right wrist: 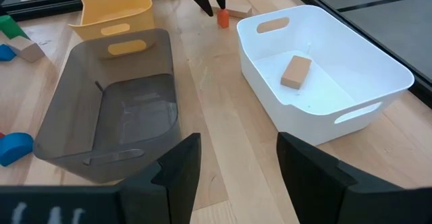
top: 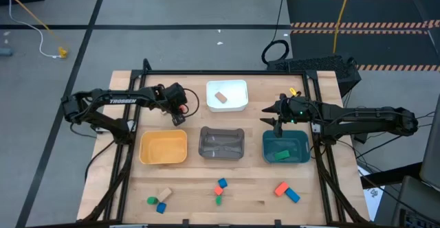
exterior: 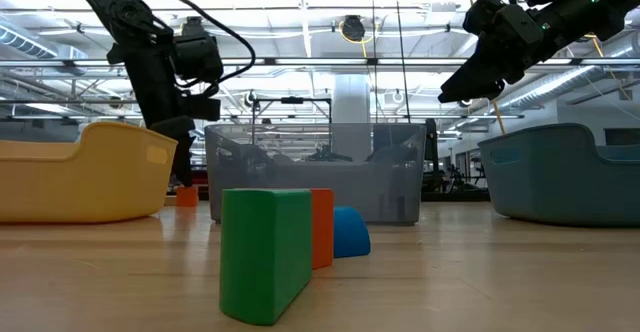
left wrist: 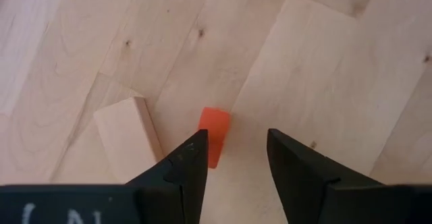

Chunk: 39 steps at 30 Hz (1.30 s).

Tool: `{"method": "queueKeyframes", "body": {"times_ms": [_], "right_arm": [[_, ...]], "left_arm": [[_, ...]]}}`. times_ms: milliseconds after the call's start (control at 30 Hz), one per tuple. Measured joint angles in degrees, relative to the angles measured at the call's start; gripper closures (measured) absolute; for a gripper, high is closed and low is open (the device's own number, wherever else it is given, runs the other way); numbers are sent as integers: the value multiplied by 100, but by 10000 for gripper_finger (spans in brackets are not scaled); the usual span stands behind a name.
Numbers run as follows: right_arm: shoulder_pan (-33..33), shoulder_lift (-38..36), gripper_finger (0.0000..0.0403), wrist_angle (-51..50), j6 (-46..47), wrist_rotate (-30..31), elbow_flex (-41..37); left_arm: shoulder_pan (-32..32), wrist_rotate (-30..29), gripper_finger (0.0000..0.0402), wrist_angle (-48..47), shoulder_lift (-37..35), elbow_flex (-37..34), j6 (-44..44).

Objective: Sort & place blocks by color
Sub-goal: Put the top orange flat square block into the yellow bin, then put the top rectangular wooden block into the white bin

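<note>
My left gripper (left wrist: 236, 148) is open and points down at the table near the yellow tray's far right corner (top: 178, 117). A small red-orange block (left wrist: 214, 135) lies on the table below, close to one fingertip. A tan block (left wrist: 128, 137) lies flat beside it. My right gripper (right wrist: 236, 150) is open and hangs high over the gap between the grey tray (top: 221, 143) and the teal tray (top: 302, 140). A green block (top: 280, 155) lies in the teal tray. Another tan block (right wrist: 295, 72) lies in the white tray (top: 237, 87). More blocks lie along the near edge.
The yellow tray (top: 163, 161) stands left of the grey one. Near the table's near edge lie three groups of blocks: green (top: 151, 200), tan (top: 163, 194) and blue (top: 161, 207); blue (top: 221, 183), red (top: 218, 190) and green (top: 218, 200); red (top: 280, 189) and blue (top: 292, 196).
</note>
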Motion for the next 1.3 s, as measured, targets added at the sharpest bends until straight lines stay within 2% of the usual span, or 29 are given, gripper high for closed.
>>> {"method": "queueKeyframes", "body": {"times_ms": [200,333,567,900,1100,1300], "right_arm": [[-1,0,218,0,1,0,0],[-1,0,218,0,75,0,0],[1,0,218,0,179,0,0],[1,0,218,0,193,0,0],[1,0,218,0,192,1,0],[1,0,218,0,178,2,0]], "left_arm": [[0,-3,245,62,0,0,544],[4,-3,245,172,-2,-14,556],[20,-49,245,884,-25,-492,730],[13,-143,245,1062,-8,-792,594],[15,-369,245,1595,-7,-762,634],[86,-1171,245,1688,-7,-571,338]]}}
